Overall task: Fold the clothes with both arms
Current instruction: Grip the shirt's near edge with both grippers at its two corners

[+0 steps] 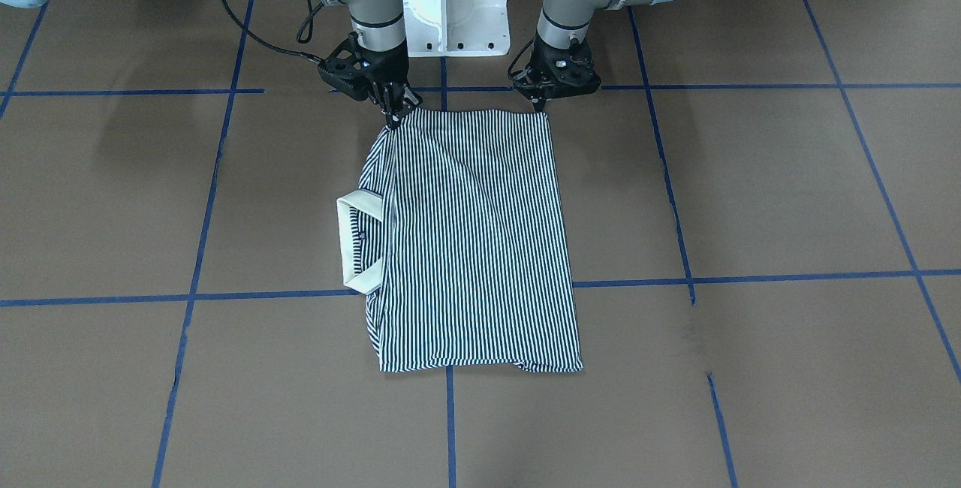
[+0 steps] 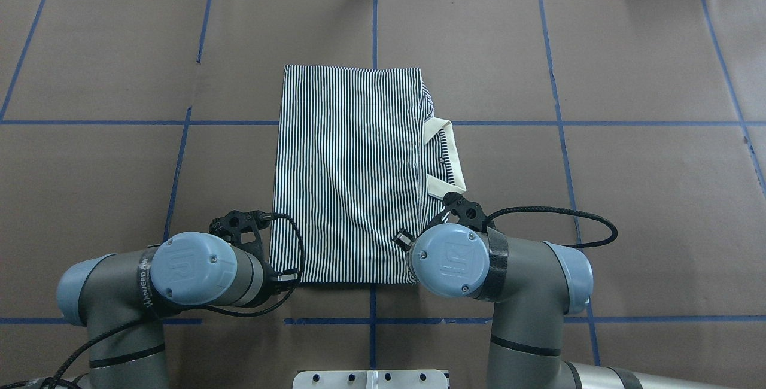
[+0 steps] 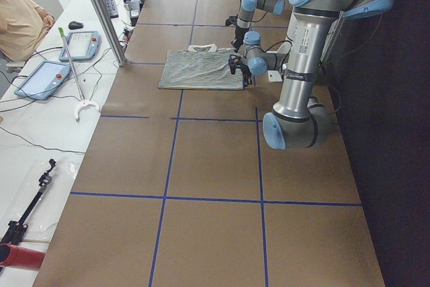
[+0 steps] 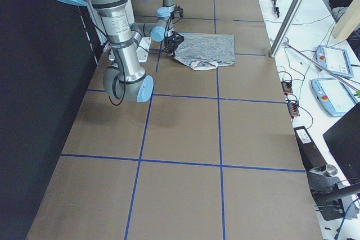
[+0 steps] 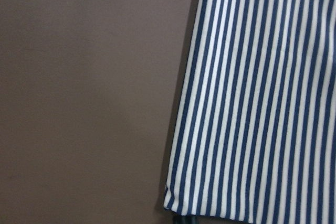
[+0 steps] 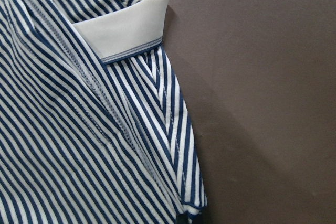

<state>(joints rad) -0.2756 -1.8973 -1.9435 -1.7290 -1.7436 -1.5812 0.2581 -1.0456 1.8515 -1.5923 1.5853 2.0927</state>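
Pale lettering is printed on the black band [image 2: 145, 284] around the left arm [image 2: 114, 281]; it seems to read "WANJEED". A "UR" logo is embossed on the blue joint cap [image 2: 190, 266]. The arm's label [image 3: 300, 39] cannot be read.

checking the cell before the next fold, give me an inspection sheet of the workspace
surface: brown table, blue tape grid, flat
job's things: striped polo shirt folded to a rectangle, cream collar sticking out on the robot's right
clutter: nothing seen
claws: right claw shut on one near shirt corner; left claw at the other near corner, grip unclear
cables: right arm's cable loops over bare table; left arm's cable loops beside its wrist
surroundings: two pendants and a person at the side bench
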